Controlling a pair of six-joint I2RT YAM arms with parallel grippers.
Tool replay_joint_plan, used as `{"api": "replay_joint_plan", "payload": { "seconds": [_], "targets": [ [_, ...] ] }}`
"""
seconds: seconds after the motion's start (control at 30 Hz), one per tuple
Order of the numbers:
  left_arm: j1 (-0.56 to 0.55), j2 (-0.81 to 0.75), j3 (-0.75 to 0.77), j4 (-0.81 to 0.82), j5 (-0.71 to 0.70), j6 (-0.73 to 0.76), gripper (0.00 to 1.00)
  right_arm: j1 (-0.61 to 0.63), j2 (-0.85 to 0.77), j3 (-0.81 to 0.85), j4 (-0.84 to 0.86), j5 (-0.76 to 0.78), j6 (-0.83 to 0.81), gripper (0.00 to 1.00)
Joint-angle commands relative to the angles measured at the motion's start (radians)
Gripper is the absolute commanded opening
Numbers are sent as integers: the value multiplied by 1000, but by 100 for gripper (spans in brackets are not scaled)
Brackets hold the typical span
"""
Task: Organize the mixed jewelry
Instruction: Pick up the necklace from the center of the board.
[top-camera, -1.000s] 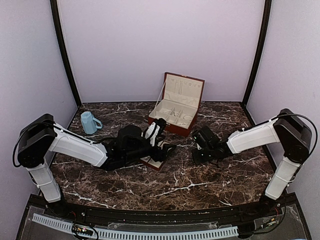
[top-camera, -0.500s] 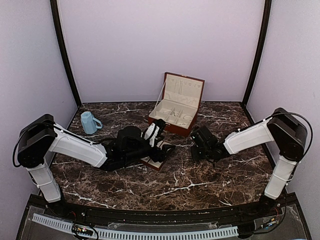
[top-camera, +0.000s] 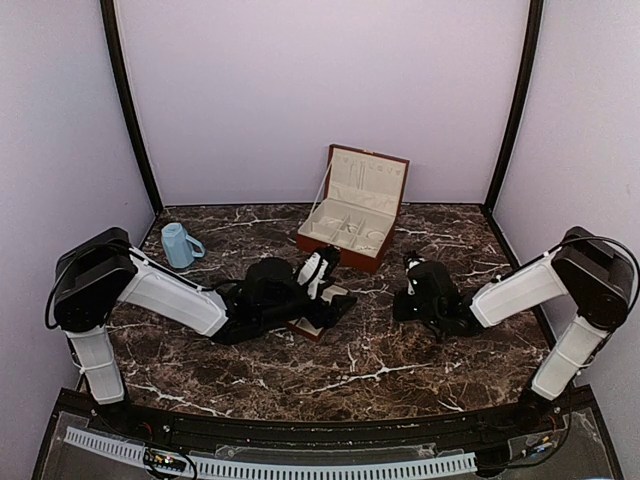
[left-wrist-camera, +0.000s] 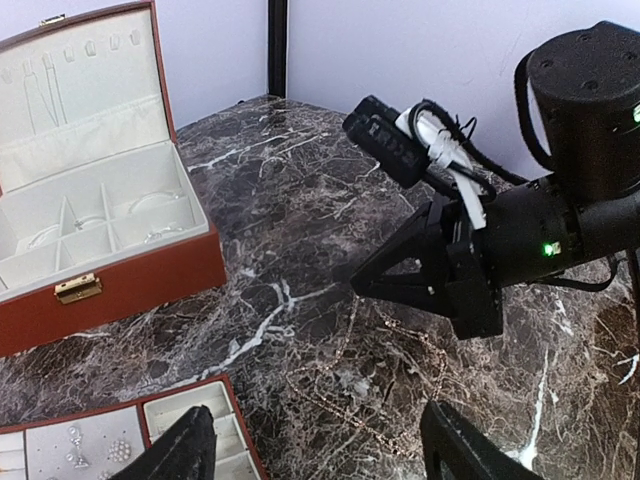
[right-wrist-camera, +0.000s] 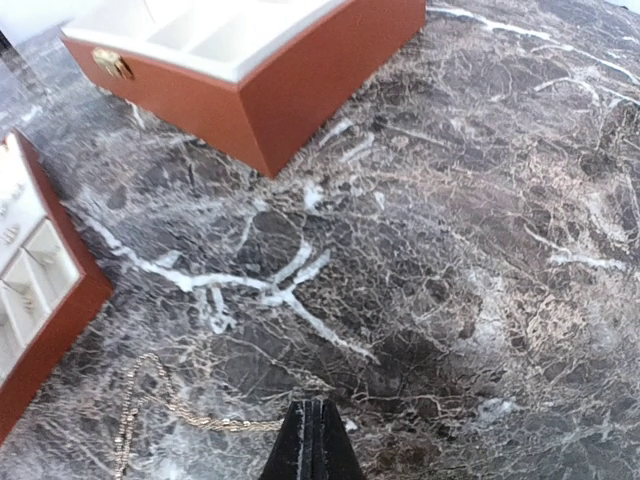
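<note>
Arms first: right arm is now sitting farther from the red-brown hinged box (top-camera: 352, 215) than a second ago. Right gripper (right-wrist-camera: 311, 435) is now pressing fully closed, tips down at the dark marble table (top-camera: 400, 370). Left gripper (left-wrist-camera: 315, 425) is hanging spread wide and empty over the flat cream-lined compartment tray (left-wrist-camera: 185, 405). Thin gold chain (right-wrist-camera: 235, 423) is lying on the marble, one end running into the closed tips. Whether it is pinched, cannot tell. Probably a pick is beginning.

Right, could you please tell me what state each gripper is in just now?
Left gripper: open, holding nothing.
Right gripper: shut, apparently pinching the end of the chain.
</note>
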Motion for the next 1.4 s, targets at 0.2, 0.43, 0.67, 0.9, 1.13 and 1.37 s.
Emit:
{"api": "replay_joint_plan", "payload": {
  "seconds": [0.2,0.43,0.67,0.9,1.13,1.37],
  "targets": [
    [-5,92,102,54,18,35,74,-50,-63,-126,321,-152,8,0],
    [-5,175,158,65,34,54,74,-77,-141,-189,412,-317,7,0],
    [-5,250,217,70,38,94,74,-82,-165,-200,398,-415,5,0],
    [-5,327,285,60,39,106,74,-82,-206,-204,376,-460,7,0],
    [-5,372,338,47,38,108,71,-83,-217,-202,353,-466,4,0],
    [-5,402,359,47,79,103,71,-82,-212,-204,353,-474,7,0]
  ]
}}
